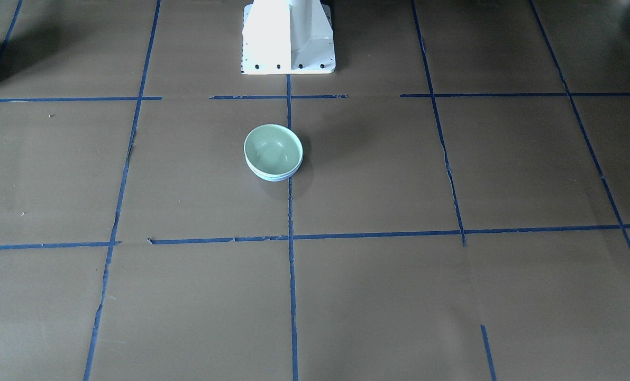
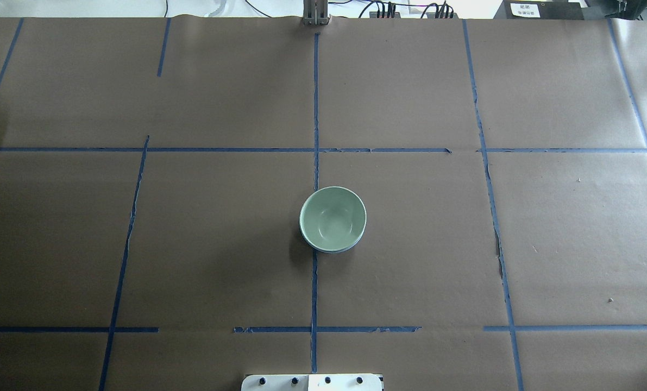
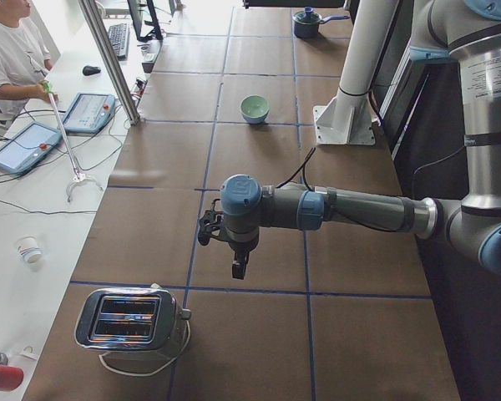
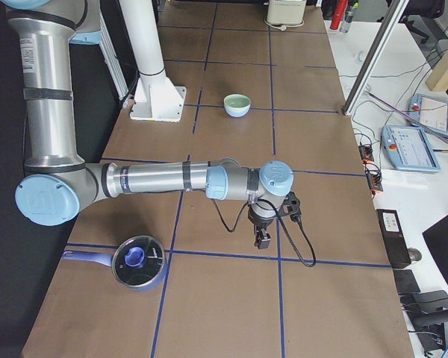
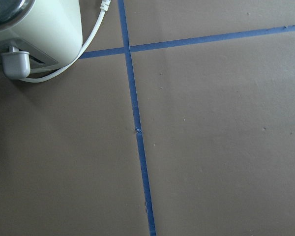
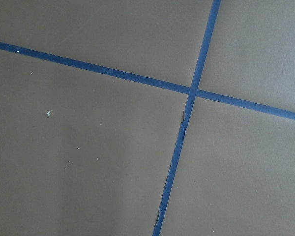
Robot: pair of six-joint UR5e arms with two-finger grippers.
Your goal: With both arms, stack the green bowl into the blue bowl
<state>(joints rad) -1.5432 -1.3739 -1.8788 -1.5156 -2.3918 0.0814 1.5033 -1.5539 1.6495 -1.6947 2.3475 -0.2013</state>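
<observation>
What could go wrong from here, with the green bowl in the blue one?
1. The green bowl and the blue bowl stand free at mid-table, so an arm sweeping across might knock them.
2. The left arm hangs low near the toaster, and a careless move might hit it.

Looking along the brown paper-covered table [image 3: 259, 167] with its blue tape grid.
Shows the near silver-grey left arm [image 3: 351, 209] stretched level above the surface, its black two-finger left gripper [image 3: 237, 269] pointing down, clear of the chrome toaster [image 3: 129, 319]; places the pale mint-green round bowl [image 3: 255, 109] far off, near the white pedestal [image 3: 351, 83].
</observation>
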